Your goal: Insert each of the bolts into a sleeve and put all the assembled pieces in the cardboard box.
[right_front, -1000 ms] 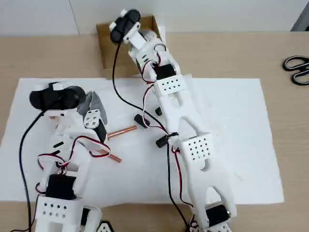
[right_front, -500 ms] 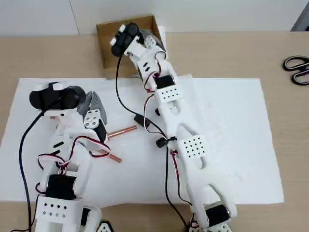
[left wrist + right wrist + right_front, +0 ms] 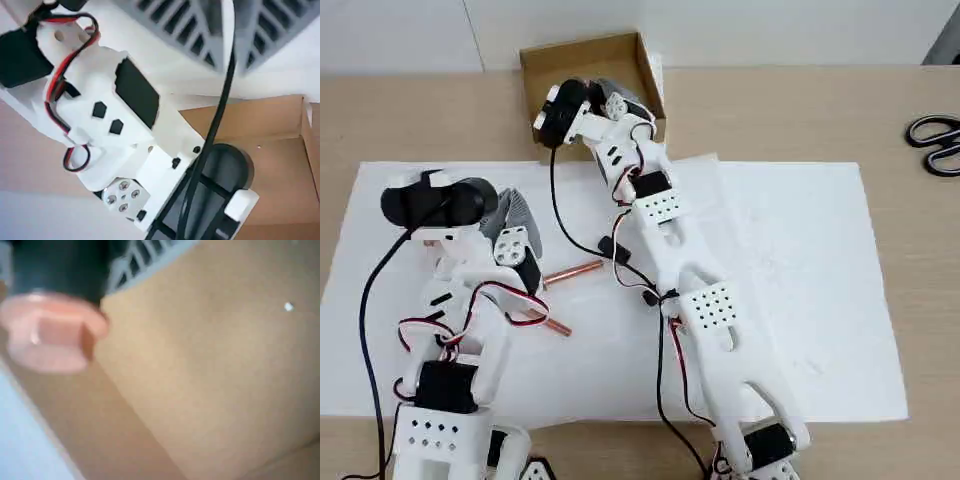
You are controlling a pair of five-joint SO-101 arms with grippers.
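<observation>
The right gripper [image 3: 616, 97] is hanging over the near side of the cardboard box [image 3: 582, 50]. It is, I am judging, clamped on an assembled piece [image 3: 52, 335], whose copper head is showing above the box floor. If it is letting go this near the wall, the piece may be striking the rim and rolling onto the white paper [image 3: 800, 250].

Two copper pieces [image 3: 573, 273] are lying there beside the left gripper [image 3: 513, 220]. Whether that one is apart or together, I cannot tell. The right arm's black cable [image 3: 560, 205] is drooping close to them.
</observation>
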